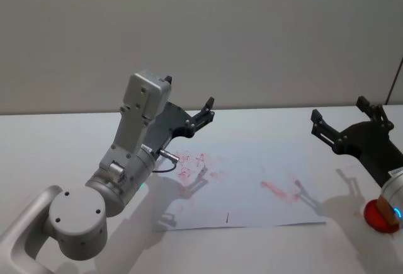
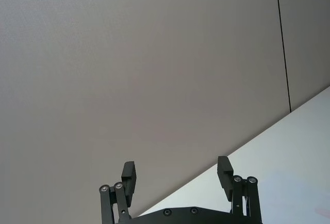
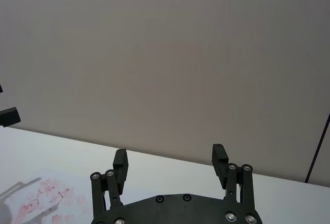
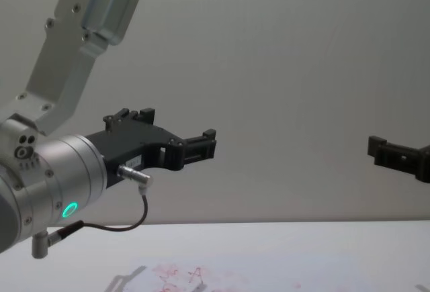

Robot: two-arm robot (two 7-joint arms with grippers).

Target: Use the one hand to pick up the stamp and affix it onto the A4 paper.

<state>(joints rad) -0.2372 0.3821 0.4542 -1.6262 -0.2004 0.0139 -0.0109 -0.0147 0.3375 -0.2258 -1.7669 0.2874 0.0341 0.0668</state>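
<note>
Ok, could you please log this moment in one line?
left black two-finger gripper: raised, open, empty | right black two-finger gripper: raised, open, empty | white red-marked paper sheet: flat on white table

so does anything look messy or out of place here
Only the A4 paper: its red marks are uneven, a letter-like cluster toward the left, blotchy smears toward the right, and a stray tick near the front edge. The left end effector and right end effector hang open and empty.
</note>
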